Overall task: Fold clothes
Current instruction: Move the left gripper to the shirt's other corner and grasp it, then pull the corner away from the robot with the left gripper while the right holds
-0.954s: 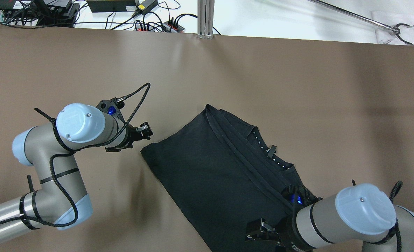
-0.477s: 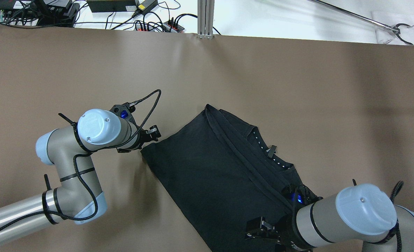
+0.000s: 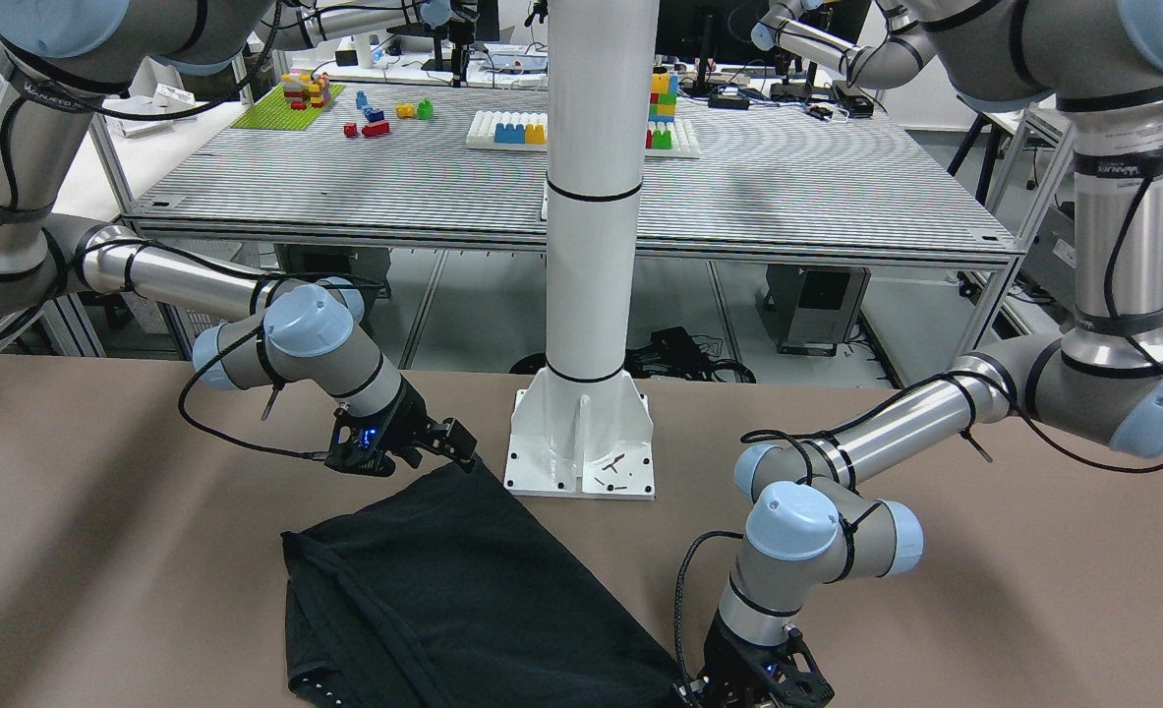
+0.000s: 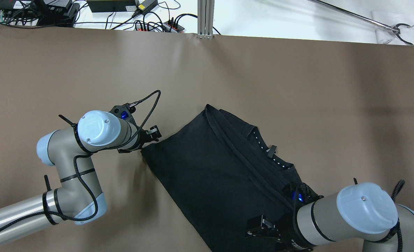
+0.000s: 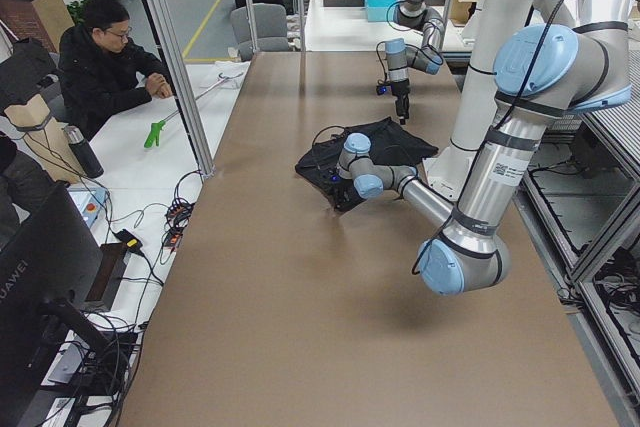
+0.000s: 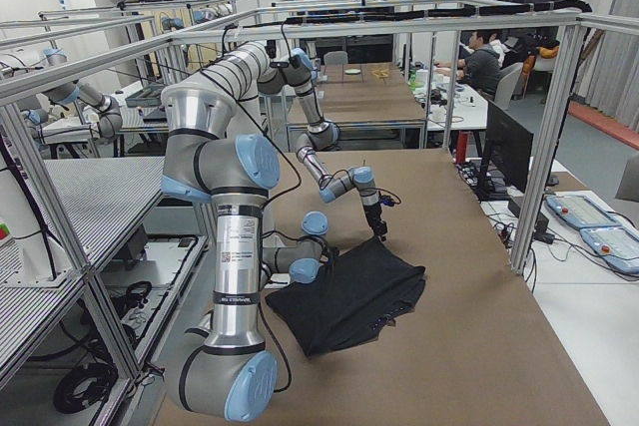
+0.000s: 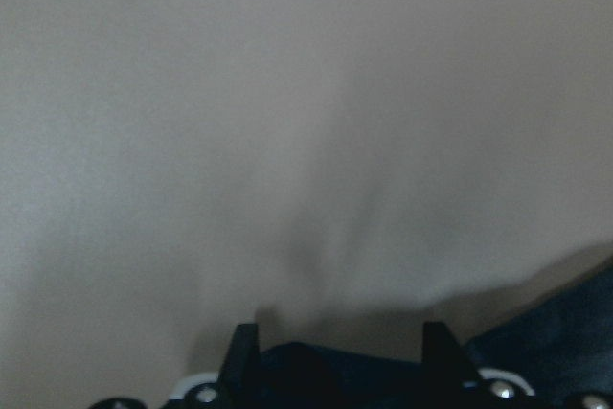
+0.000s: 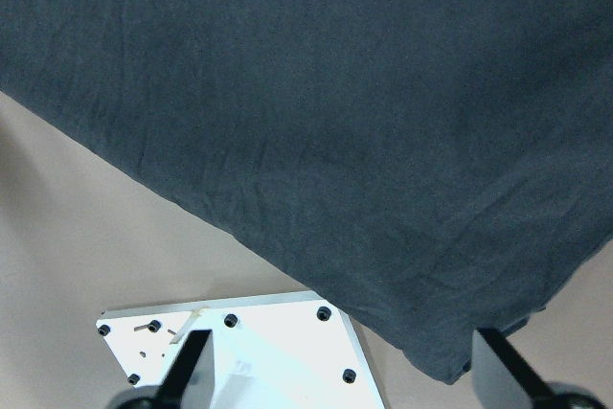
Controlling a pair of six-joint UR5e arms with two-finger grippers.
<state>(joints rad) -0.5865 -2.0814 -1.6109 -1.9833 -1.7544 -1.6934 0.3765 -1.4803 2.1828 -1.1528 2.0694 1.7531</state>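
The clothes [image 4: 220, 175] are one plain black piece lying flat and skewed on the brown table, partly folded, with hems along its right side. My left gripper [image 4: 156, 134] is at the cloth's left corner. In the left wrist view its fingers [image 7: 244, 344] stand apart, and dark fabric [image 7: 326, 366] lies low between them. My right gripper [image 4: 257, 229] hovers over the cloth's near corner. In the right wrist view it [image 8: 345, 356] is open, with the black cloth [image 8: 316, 112] spread below and nothing gripped.
The white pillar's base [image 3: 581, 447] stands on the table beside the cloth's near corner and my right gripper [image 3: 453, 442]. Cables and power strips [image 4: 151, 21] lie beyond the table's far edge. A person [image 5: 105, 57] sits at a side desk.
My left arm has swung right, bringing its gripper up to the cloth's left corner, and has stayed there since. The right arm has barely moved.
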